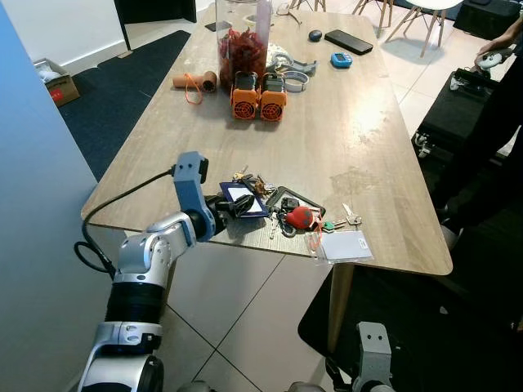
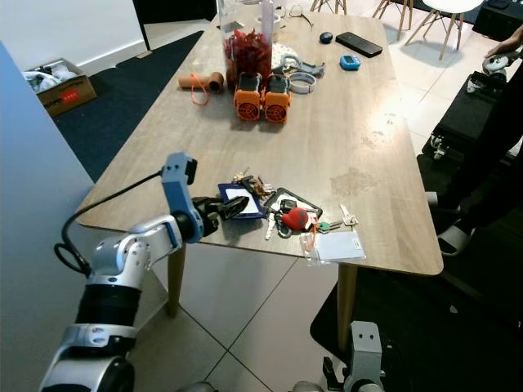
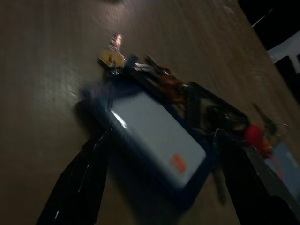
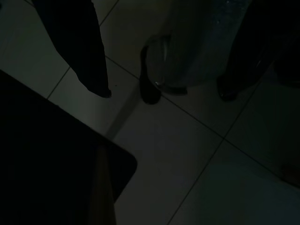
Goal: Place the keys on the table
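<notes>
A bunch of keys [image 1: 260,184] lies on the wooden table [image 1: 368,147] near its front edge, joined to a blue card holder [image 1: 242,198] with a white card. A red fob [image 1: 301,217] and a clear badge [image 1: 345,246] lie just to its right. My left gripper [image 1: 239,206] reaches in from the table's front left corner and is open. In the left wrist view its fingers [image 3: 84,178] stand on either side of the card holder [image 3: 157,136], which is raised off the wood. My right gripper [image 4: 164,70] hangs open over the tiled floor.
Two orange battery packs [image 1: 258,96], a jar of red stuff [image 1: 242,49], a phone [image 1: 348,41] and small items fill the table's far half. A person [image 1: 498,106] stands at the right by a black case [image 1: 458,106]. A blue-grey wall [image 1: 33,204] is close on my left.
</notes>
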You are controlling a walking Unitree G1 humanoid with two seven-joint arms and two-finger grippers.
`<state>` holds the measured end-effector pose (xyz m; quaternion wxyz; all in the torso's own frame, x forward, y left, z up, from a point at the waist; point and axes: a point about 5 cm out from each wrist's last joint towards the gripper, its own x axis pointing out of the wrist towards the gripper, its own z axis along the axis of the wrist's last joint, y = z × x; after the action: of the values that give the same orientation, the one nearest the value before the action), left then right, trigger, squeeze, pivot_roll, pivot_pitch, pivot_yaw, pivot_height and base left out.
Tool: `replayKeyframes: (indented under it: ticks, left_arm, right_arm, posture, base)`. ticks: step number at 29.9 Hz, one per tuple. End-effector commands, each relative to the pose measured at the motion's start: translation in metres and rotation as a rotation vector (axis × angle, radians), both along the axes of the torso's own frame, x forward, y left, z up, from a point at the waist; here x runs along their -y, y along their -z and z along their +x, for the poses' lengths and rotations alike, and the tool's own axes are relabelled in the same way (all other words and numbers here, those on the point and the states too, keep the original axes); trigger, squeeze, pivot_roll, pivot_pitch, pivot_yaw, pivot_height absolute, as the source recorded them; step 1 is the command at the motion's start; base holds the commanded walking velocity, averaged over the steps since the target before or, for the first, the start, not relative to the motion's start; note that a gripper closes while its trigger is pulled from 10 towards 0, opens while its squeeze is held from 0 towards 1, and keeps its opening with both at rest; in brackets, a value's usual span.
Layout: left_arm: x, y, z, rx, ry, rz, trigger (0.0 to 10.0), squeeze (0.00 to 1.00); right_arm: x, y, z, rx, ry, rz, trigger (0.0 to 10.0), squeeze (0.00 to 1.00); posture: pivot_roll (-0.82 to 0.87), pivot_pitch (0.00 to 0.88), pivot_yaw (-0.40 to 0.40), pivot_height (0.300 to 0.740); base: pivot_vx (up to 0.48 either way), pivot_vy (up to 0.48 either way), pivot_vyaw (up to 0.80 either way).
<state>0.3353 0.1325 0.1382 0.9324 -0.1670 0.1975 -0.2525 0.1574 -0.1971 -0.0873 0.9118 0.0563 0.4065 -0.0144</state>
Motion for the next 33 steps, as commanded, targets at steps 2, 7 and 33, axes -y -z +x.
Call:
replayKeyframes:
  ticks: [2, 7, 33]
  left_arm:
    - [-0.018, -0.008, 0.008, 0.047, -0.028, 0.021, 10.0, 0.00]
    - [-0.032, -0.017, 0.009, 0.126, 0.007, 0.002, 10.0, 0.00]
    - [-0.045, 0.051, -0.102, 0.393, 0.877, 0.116, 10.0, 0.00]
  right_arm:
    - [0.002, 0.002, -0.005, -0.019, 0.013, 0.000, 10.0, 0.00]
    - [0.002, 0.002, -0.005, -0.019, 0.011, 0.000, 10.0, 0.00]
    - [0.004, 0.002, -0.006, -0.022, 0.003, -0.008, 10.0, 0.00]
  posture:
    - [0.03, 0.069, -0.033, 0.740]
    - [0.03, 0.067, -0.034, 0.740]
    - [0.03, 0.056, -0.043, 0.740]
  base:
    - [0.000, 0.000, 0.00]
    - [0.000, 0.000, 0.00]
    - [0.000, 0.000, 0.00]
